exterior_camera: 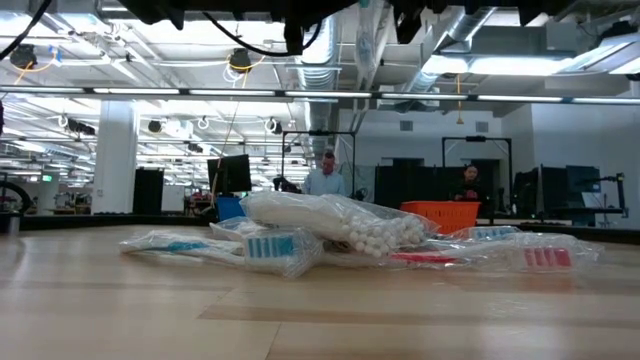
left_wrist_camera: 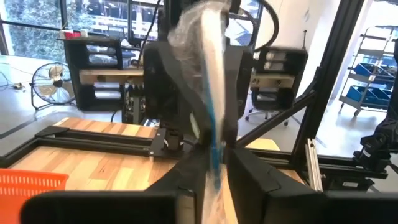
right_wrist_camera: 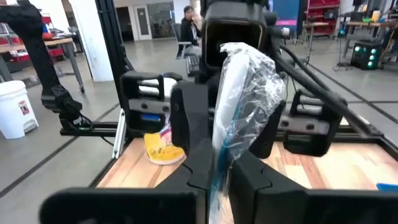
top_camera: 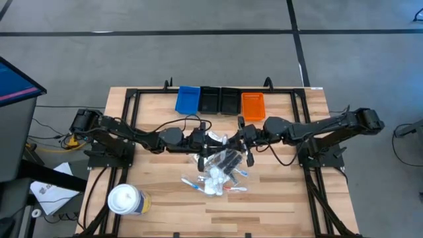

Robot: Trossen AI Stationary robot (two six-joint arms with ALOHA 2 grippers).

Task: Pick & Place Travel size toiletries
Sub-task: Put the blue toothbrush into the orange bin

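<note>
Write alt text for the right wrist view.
A clear plastic sachet with a blue-handled item inside stands upright, pinched between the right tool fingers, with the left tool facing it on the sachet's far side. Beyond lie the wooden table, a white tub with a yellow label, and a seated person.

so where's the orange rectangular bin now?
High view: orange rectangular bin sits at the table's far edge, rightmost of the bin row, beside a black bin.
</note>
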